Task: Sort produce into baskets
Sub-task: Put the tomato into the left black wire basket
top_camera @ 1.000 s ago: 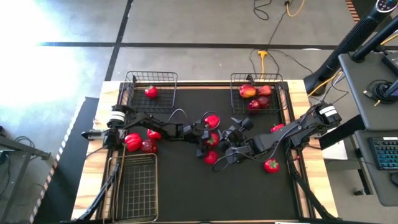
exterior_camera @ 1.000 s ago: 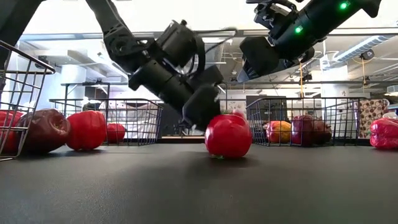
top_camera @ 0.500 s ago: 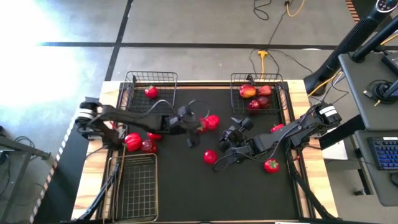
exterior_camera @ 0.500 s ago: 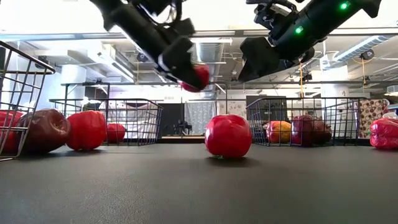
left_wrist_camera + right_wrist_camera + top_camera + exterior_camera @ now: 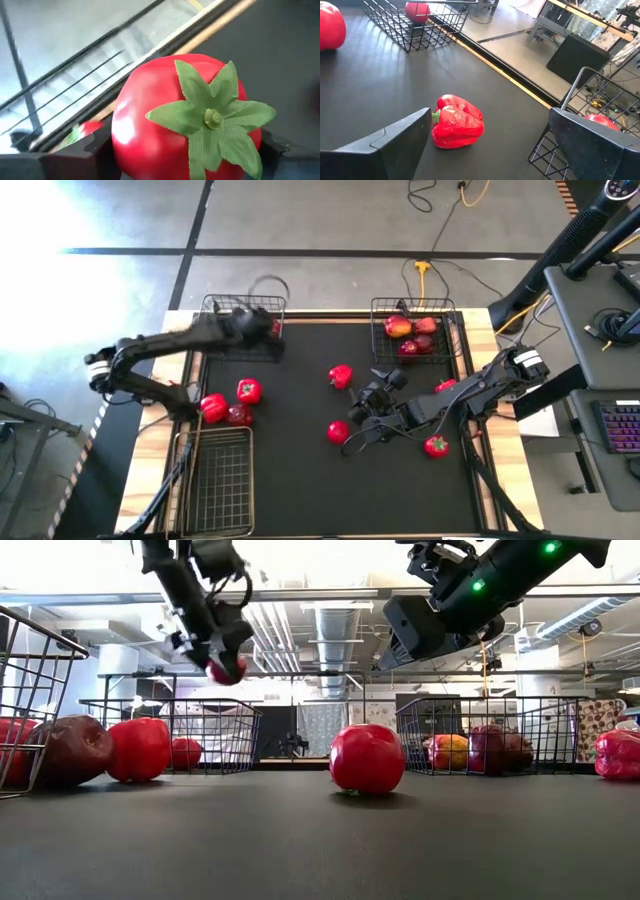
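The round red tomato with the green star-shaped top (image 5: 185,115) sat pinched between the fingers of the left gripper (image 5: 262,328), carried high above the table. From overhead that gripper hung over the right-hand wall of the smaller black wire-mesh basket at the far left corner (image 5: 213,308). The level view showed the tomato well clear of the rim, and the wrist view caught the basket's wires just beyond the fruit. That was the relation the coming move seemed to turn on: the basket's open floor lay to the left of the pincer. A short carry that way, I judged, would put the fruit squarely over the mesh before any release. A second red tomato (image 5: 186,753) already lay inside.

The right gripper (image 5: 372,408) hovered spread wide and empty over mid-table. A lumpy red bell pepper (image 5: 340,376) lay just beyond it, nearer this arm than the left.
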You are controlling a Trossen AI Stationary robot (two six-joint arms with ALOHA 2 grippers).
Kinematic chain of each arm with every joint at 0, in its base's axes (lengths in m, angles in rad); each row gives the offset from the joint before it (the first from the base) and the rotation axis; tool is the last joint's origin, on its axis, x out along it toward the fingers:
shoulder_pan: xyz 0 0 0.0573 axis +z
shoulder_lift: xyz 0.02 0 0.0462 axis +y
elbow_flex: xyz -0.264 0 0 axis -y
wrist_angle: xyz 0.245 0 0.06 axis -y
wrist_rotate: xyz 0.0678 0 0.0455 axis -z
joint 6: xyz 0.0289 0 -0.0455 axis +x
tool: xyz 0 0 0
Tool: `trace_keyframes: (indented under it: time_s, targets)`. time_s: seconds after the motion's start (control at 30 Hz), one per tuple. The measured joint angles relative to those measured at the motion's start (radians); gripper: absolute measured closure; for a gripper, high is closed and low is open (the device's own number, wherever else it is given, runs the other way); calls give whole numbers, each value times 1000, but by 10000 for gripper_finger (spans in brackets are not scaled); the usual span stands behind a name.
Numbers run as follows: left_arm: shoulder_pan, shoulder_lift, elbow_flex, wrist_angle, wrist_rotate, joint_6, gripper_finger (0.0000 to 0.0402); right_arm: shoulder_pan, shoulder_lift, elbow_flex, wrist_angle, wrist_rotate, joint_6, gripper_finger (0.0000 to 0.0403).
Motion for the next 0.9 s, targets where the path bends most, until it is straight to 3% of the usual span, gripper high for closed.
trace_keyframes:
  time_s: [0.17, 0.3, 0.4, 0.6, 0.9]
  targets:
    - [253, 41, 16, -37, 256, 3, 133, -1, 0, 0, 1, 0, 0, 9]
    - [365, 120, 32, -54, 319, 29, 132, -3, 0, 0, 1, 1, -3, 9]
    - [378, 177, 42, -91, 366, 59, 132, -5, 0, 0, 0, 1, -4, 9]
    - [378, 269, 114, -145, 365, 83, 132, -9, 0, 0, 0, 1, -12, 9]
    - [378, 411, 358, -419, 345, 195, 132, -9, 0, 0, -1, 0, -14, 9]
